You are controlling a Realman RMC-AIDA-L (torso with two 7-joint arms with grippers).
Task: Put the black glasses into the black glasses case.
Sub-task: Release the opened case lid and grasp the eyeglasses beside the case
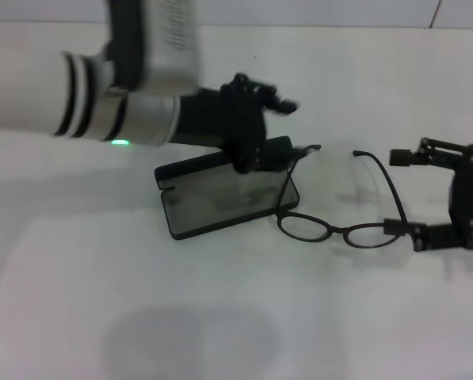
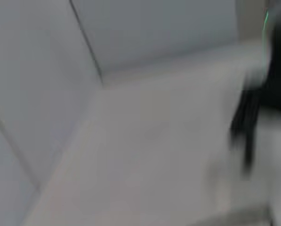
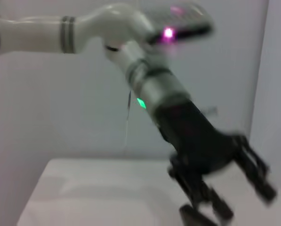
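Note:
The black glasses case (image 1: 220, 198) lies open at the table's middle, grey lining up, its lid (image 1: 272, 149) raised at the back. My left gripper (image 1: 269, 133) hangs over that lid, open, with its lower finger (image 1: 248, 158) well above the lid's edge; the right wrist view shows this left gripper (image 3: 225, 188) with spread fingers. The black glasses (image 1: 339, 229) lie unfolded to the right of the case, one lens against the case's near right corner. My right gripper (image 1: 410, 195) hovers open well above the glasses, its near fingertip (image 1: 417, 235) over the hinge.
A white table (image 1: 141, 317) stretches bare to the front and left. A pale wall (image 1: 339, 12) runs along its back edge. The left wrist view shows only table, wall and a blurred dark shape (image 2: 246, 127).

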